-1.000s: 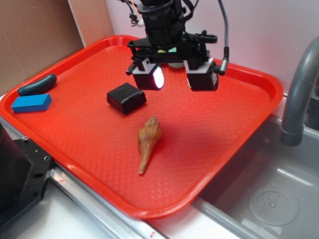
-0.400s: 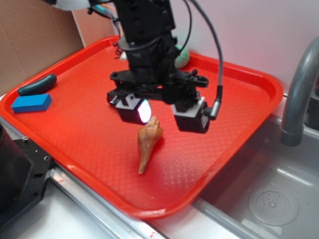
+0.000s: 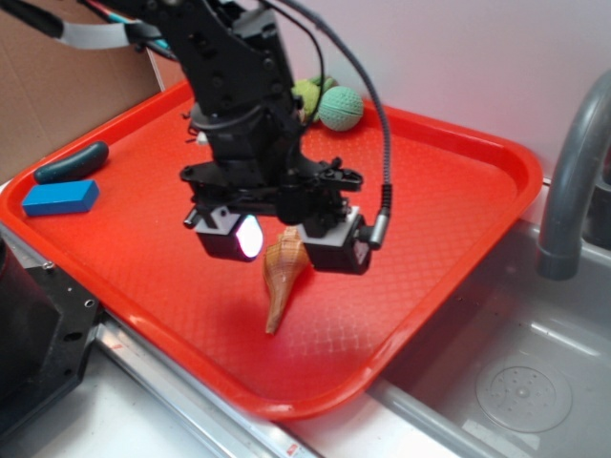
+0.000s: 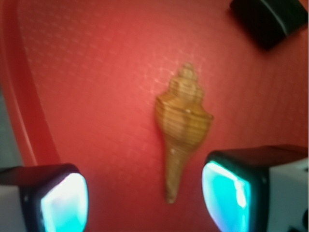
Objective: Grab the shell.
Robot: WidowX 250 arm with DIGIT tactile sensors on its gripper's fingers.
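Shell (image 3: 282,272) lies flat on the red tray (image 3: 458,191), its ribbed bulbous end positioned between the spread fingers of the claw (image 3: 286,250), which are not touching it.

Steel sink (image 3: 516,382), grey faucet (image 3: 573,181), pale wall (image 3: 477,57).

The pincer (image 3: 284,250) hides the shell's (image 3: 283,271) whorled end in the exterior view.

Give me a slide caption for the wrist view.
Open gripper poised over the tan-orange spiral seashell on the red plastic tray, jaws either side.
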